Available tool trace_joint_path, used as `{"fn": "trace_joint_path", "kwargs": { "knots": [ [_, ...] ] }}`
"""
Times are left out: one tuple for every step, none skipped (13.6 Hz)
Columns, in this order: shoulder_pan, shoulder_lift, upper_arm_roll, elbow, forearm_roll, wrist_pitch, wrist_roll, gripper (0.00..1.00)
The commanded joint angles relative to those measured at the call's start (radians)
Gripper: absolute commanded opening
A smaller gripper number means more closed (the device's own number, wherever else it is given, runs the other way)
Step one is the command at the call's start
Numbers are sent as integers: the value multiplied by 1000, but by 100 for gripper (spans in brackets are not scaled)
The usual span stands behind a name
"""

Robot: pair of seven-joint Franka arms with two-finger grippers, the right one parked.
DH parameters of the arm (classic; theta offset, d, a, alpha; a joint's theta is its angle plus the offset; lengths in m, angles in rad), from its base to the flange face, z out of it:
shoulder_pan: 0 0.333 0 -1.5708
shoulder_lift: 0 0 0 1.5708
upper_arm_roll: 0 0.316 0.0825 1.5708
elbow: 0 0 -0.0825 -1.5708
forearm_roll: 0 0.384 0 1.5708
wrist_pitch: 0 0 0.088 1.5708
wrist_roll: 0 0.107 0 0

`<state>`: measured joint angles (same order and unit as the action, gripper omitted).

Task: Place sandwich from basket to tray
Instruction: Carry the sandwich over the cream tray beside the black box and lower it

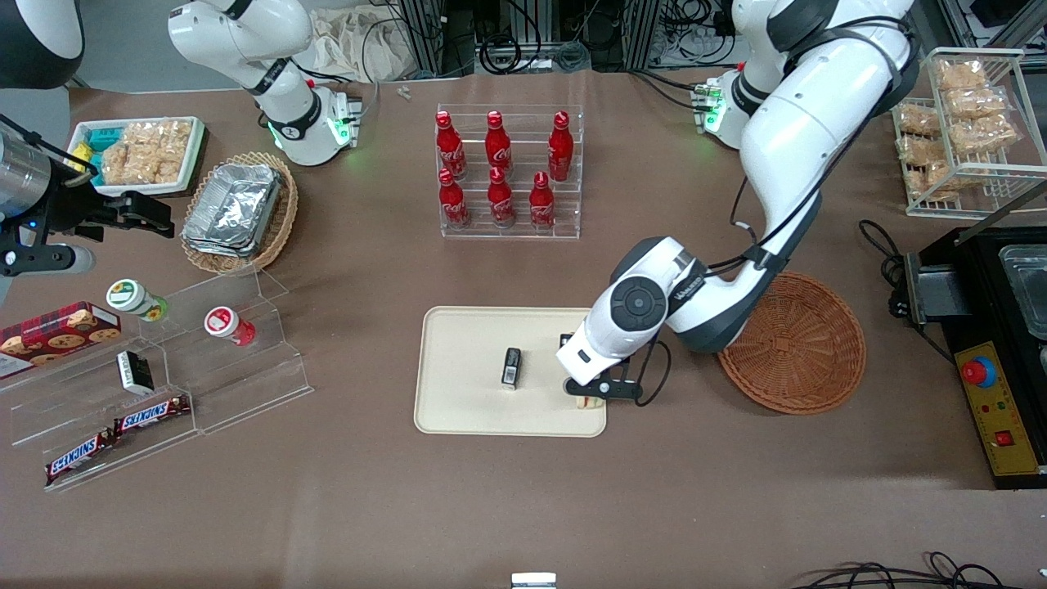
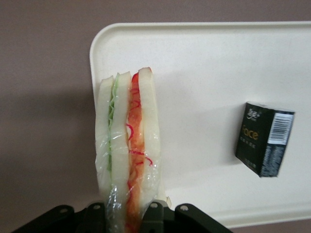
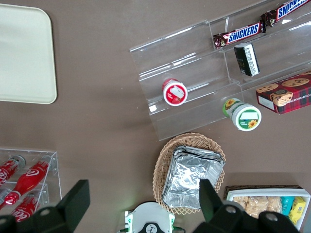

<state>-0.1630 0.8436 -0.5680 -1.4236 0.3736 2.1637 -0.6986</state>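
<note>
On the tray [image 1: 458, 360], a small black box [image 1: 511, 366] lies near centre. At the tray's four o'clock corner the tool [image 1: 590, 398] hangs, clenched on the sandwich [image 2: 127, 150], upright for set-down. The basket [image 1: 797, 343] sits at three o'clock, emptied.

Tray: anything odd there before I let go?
A small black box already lies on the tray, apart from the sandwich. The gripper holds the wrapped sandwich on edge over the tray's corner nearest the basket.
</note>
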Motion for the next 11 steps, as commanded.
{"fn": "trace_joint_path", "kwargs": {
  "knots": [
    [-87,51,89,61,21,65,4,0],
    [-98,67,99,74,21,86,5,0],
    [-98,89,99,89,18,102,4,11],
    [-98,95,97,103,16,103,-7,46],
    [-95,88,97,106,16,97,-7,99],
    [-95,77,97,106,21,94,-7,100],
    [-92,60,97,106,18,93,-9,100],
    [-84,31,99,104,13,81,-10,100],
    [-67,-13,99,100,11,27,-9,100],
    [-55,-56,97,104,7,-52,-2,100],
    [-32,-96,96,109,10,-117,5,100]
  ]
}}
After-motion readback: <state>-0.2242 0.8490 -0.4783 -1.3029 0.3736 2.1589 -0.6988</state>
